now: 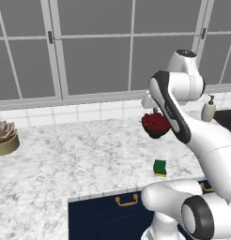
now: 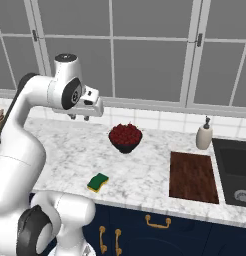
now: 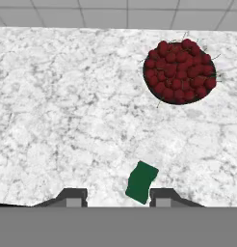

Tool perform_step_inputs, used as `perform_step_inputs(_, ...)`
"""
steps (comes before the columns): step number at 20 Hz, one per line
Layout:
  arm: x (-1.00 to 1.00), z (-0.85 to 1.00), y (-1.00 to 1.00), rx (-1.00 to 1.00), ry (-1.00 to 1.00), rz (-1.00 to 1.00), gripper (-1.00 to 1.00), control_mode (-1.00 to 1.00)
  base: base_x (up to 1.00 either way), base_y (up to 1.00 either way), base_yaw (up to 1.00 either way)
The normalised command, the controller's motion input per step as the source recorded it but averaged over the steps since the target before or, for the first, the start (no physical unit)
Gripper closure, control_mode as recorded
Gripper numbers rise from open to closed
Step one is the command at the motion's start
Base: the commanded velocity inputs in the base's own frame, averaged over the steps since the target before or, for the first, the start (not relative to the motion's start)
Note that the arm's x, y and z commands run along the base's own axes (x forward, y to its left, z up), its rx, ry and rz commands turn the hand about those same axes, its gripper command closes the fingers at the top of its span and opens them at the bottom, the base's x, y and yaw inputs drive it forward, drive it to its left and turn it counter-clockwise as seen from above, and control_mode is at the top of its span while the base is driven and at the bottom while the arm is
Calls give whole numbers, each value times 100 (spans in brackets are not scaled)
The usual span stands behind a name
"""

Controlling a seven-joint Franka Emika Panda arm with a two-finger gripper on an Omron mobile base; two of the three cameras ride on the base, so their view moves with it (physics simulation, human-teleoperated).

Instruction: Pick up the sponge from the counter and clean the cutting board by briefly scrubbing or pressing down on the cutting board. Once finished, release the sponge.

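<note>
1. Step: approach, nothing picked up yet. Hand (image 2: 80,117) hangs high over the table (image 2: 145,170), fingers drawn narrow, empty.
2. Sponge (image 2: 98,182) lies near the table's front edge, at 7 o'clock from the fruit bowl (image 2: 125,137); board (image 2: 193,176) sits well apart at 3 o'clock.
3. Next, I judge: spread fingers, descend, square to the tilted sponge.
4. Left base view: arm hides the hand and board.

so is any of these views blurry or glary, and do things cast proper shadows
Left base view: sharp, flat even light, only a faint shadow at the sponge. Right base view: no glare on the cutting board, slightly darker counter under the bowl. Hand view: crisp, the marble veining clear edge to edge.
</note>
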Motion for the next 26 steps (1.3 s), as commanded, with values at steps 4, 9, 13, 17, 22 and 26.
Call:
perform_step_inputs(4, -25, -39, 0, 0, 2, -3, -100, -100, 0, 0, 0)
perform_step_inputs(9, -98, -66, 0, 0, 0, -3, -100, -100, 0, 0, 0)
perform_step_inputs(13, -70, -59, -7, 1, 0, -5, -100, -100, 0, 0, 0)
perform_step_inputs(17, -12, -53, -29, 1, 6, 0, -100, -100, 0, 0, 0)
perform_step_inputs(22, 0, -52, -15, 0, 5, 0, -100, -100, 0, 0, 0)
perform_step_inputs(26, 0, -50, 0, 0, 2, -6, -100, -100, 0, 0, 0)
